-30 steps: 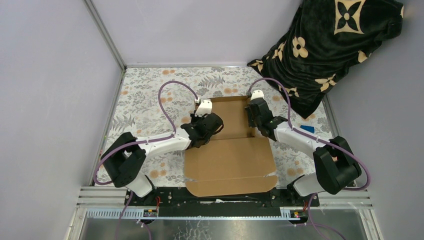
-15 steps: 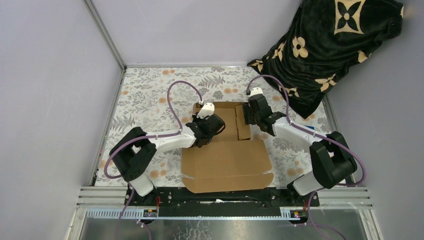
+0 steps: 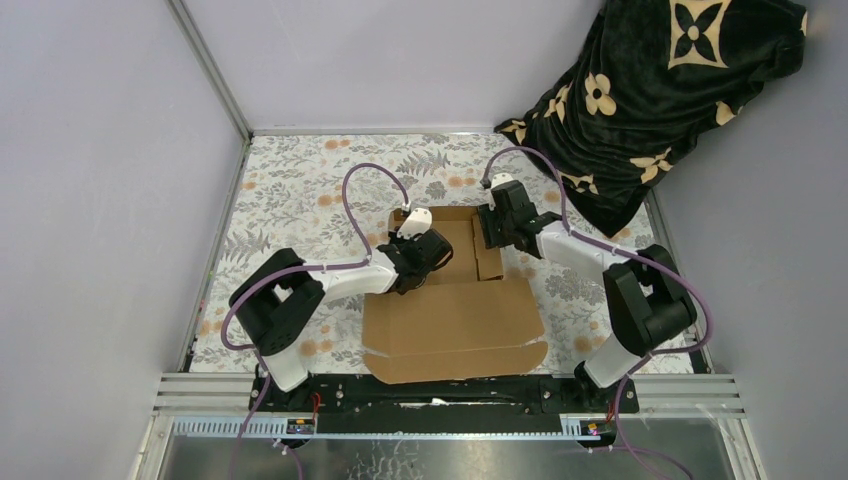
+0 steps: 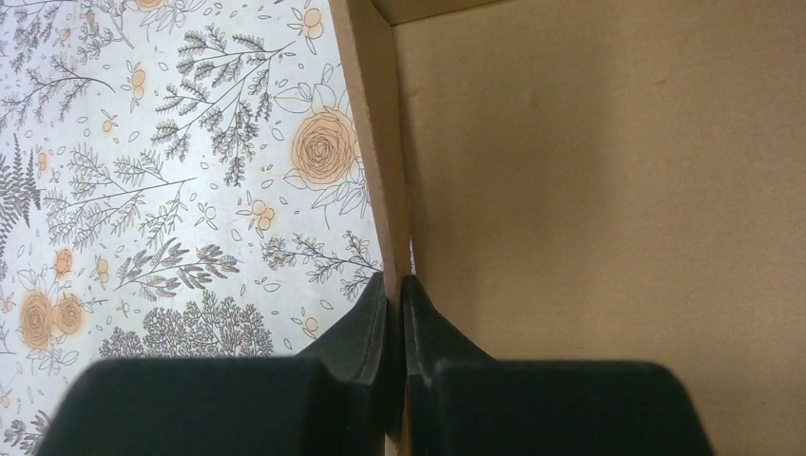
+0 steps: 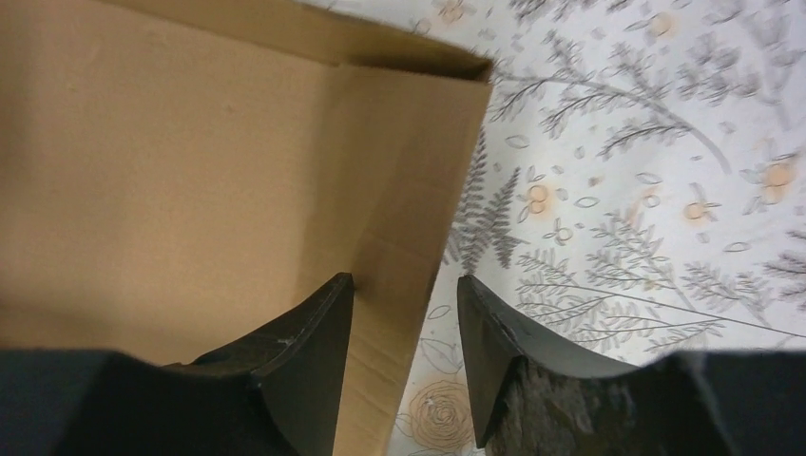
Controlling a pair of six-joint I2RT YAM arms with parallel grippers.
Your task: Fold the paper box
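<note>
- Brown corrugated cardboard, plain and unprinted, makes up the box point(image 3: 455, 320), which lies in the middle of the floral desk point(image 3: 290, 200), between the two arms.
- Its near half lies flat on the desk. We see a wide panel there, with a narrower flap along the near edge, set off by a crease.
- Its far half forms a shallow tray, with a back wall and two side walls raised.
- In the left wrist view the left wall stands upright and meets the back wall at a corner at the top of the picture.
- The left tool point(image 4: 397, 280) is pressed narrow on that left wall. One finger is outside over the desk and the other is inside the tray.
- The right tool point(image 5: 404, 280) stands parted astride the right wall and grips nothing.
- One of its fingers point(image 5: 304, 332) is inside the tray and the other is outside above the floral desk. We cannot tell whether either one touches the cardboard.
- The inner faces of the tray are smooth and bare.
- A dark blanket point(image 3: 650, 90) with cream flowers is heaped in the far right corner, well apart from the box.
</note>
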